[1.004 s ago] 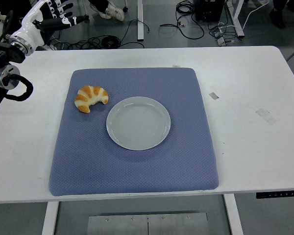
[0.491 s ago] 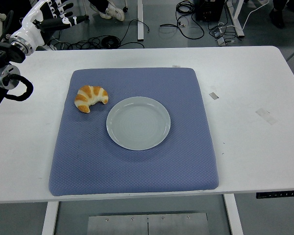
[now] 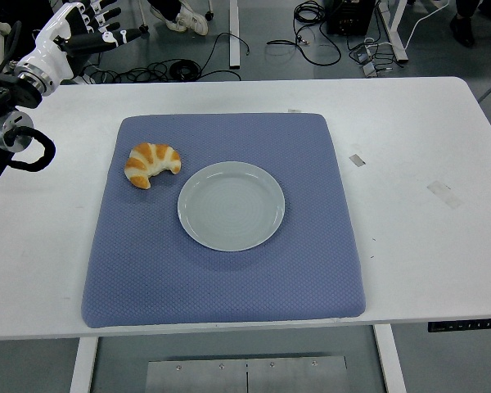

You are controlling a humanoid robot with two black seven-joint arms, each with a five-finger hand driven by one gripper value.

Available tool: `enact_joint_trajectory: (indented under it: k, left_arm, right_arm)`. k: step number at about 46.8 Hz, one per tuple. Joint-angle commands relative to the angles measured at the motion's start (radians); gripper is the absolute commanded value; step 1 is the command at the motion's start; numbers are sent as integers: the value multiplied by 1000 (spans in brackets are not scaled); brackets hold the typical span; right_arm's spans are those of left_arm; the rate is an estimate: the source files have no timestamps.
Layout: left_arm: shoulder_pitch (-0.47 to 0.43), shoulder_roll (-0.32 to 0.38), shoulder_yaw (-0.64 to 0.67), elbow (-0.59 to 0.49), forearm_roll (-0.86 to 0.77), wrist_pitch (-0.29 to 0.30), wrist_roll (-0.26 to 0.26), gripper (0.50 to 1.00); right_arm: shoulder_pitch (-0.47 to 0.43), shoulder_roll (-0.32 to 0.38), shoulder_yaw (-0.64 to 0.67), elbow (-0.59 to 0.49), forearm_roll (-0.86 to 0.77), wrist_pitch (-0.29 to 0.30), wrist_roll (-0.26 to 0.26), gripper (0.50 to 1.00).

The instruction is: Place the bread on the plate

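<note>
A golden croissant-shaped bread [image 3: 150, 163] lies on the blue mat [image 3: 229, 278], just left of and behind an empty pale plate [image 3: 231, 205] at the mat's middle. My left hand [image 3: 88, 26] is raised at the far top left, beyond the table's back corner, with its fingers spread and holding nothing. It is well away from the bread. My right arm is out of view.
The white table [image 3: 425, 246] carries small tape marks [image 3: 357, 160] on its right side. Cables and chair legs lie on the floor behind the table. My left arm's black joints [image 3: 8, 135] sit at the left edge.
My left hand has hardly moved. The bread and plate have not moved.
</note>
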Motion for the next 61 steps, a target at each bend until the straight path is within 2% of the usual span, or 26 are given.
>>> enact_joint_trajectory:
  k: [1,51,55,61]
  left_arm:
    - [0,0,-1,0,-2,-2,0,974]
    - [-4,1,16,0,18,-2,2,972]
    - [-9,1,51,-2,20,-8,2,972]
    - [-49,0,176,-11,21,-17,2,972]
  right_arm:
    - [-1,0,0,0,0,2,0,1000]
    - [-4,0,2,0,0,2,0,1000]
    - [-4,0,0,1,0,2,0,1000]
    - [-4,0,2,1,0,2,0,1000]
